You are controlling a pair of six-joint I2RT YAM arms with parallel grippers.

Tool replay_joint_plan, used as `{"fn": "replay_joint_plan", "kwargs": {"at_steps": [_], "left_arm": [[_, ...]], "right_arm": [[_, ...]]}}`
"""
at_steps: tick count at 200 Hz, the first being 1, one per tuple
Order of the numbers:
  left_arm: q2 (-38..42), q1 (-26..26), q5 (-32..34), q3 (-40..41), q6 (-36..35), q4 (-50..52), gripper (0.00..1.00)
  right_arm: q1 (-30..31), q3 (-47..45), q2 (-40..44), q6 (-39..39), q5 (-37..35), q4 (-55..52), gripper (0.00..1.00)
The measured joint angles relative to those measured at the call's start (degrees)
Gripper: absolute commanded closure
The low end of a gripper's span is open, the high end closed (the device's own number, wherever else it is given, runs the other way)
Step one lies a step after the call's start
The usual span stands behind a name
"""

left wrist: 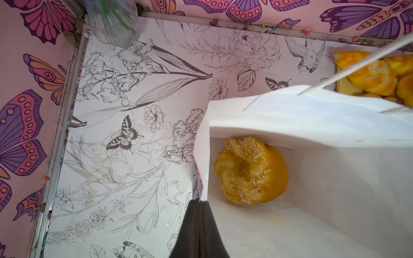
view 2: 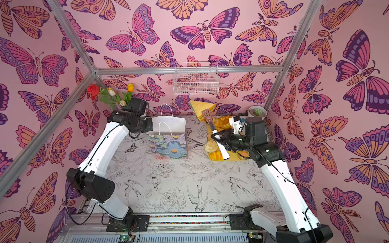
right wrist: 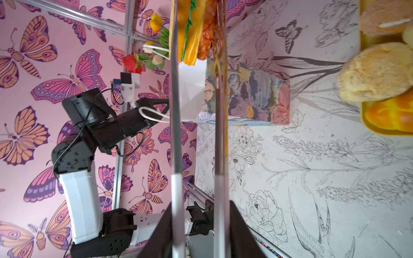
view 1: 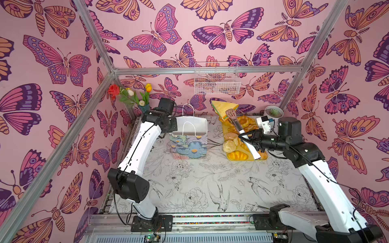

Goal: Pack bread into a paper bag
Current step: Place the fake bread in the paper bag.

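The paper bag [view 1: 190, 145] stands open at the back middle of the table, flowered outside and white inside. My left gripper [left wrist: 199, 202] is shut on the bag's left rim, with the wall pinched between the fingers. A seeded braided ring of bread [left wrist: 245, 170] lies on the bag's floor. My right gripper [view 1: 250, 137] is shut on a pair of white-handled tongs [view 1: 237, 126] above the yellow tray [view 1: 247, 159]. The tongs' tips clasp the layered sandwich [view 1: 223, 107] at the tray's far end. Rolls [view 1: 229, 145], croissants [view 1: 249, 123] and a loaf [view 1: 237, 156] lie on the tray.
A white wire basket [view 1: 216, 83] hangs on the back wall above the tray. A vase of flowers [view 1: 144, 107] stands in the back left corner behind my left arm. A small potted succulent [view 1: 273, 112] sits at the back right.
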State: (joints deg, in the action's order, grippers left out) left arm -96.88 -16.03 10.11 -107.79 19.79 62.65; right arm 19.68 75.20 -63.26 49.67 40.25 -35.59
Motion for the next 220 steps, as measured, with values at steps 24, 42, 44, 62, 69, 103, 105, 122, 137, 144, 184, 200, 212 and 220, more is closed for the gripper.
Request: {"fn": "replay_joint_plan", "kwargs": {"at_steps": [24,42,44,62,69,103,105,122,137,144,184,200,212,220], "left_arm": [[-0.07,0.00,-0.07,-0.04,0.02,-0.04,0.98],[-0.11,0.00,-0.07,-0.04,0.02,-0.07,0.98],[-0.11,0.00,-0.07,-0.04,0.02,-0.04,0.98],[-0.11,0.00,-0.07,-0.04,0.02,-0.07,0.99],[-0.11,0.00,-0.07,-0.04,0.04,-0.07,1.00],[-0.11,0.00,-0.24,-0.04,0.22,-0.07,1.00],[-0.11,0.00,-0.26,-0.04,0.22,-0.07,1.00],[-0.11,0.00,-0.24,-0.02,0.22,-0.07,1.00],[-0.11,0.00,-0.24,-0.02,0.22,-0.09,1.00],[-0.11,0.00,-0.26,-0.02,0.22,-0.09,1.00],[-0.11,0.00,-0.26,-0.02,0.24,-0.09,1.00],[-0.11,0.00,-0.26,-0.02,0.24,-0.11,1.00],[-0.11,0.00,-0.26,-0.02,0.24,-0.11,0.99],[-0.11,0.00,-0.26,-0.02,0.24,-0.11,0.99]], "right_arm": [[3.06,0.31,-0.55,-0.07,1.33,2.47,0.73],[5.70,0.35,-1.42,-0.11,1.86,3.52,0.73],[6.01,0.37,-1.55,-0.11,1.86,3.54,0.73],[8.48,0.39,-2.47,-0.22,2.16,3.91,0.73],[9.31,0.50,-2.84,-0.26,2.27,3.96,0.73],[12.74,1.51,-4.85,-0.63,2.27,3.98,0.73],[12.90,1.57,-4.98,-0.63,2.27,3.98,0.73],[13.77,1.73,-5.46,-0.70,2.25,3.96,0.72],[13.94,1.73,-5.46,-0.70,2.25,3.93,0.68],[13.97,1.73,-5.46,-0.70,2.25,3.96,0.65],[13.97,1.73,-5.46,-1.11,2.08,4.00,0.45],[13.97,1.73,-5.46,-1.51,1.90,4.09,0.42],[13.97,1.73,-5.46,-1.60,1.79,4.15,0.42],[13.97,1.75,-5.46,-1.62,1.75,4.15,0.42]]}}
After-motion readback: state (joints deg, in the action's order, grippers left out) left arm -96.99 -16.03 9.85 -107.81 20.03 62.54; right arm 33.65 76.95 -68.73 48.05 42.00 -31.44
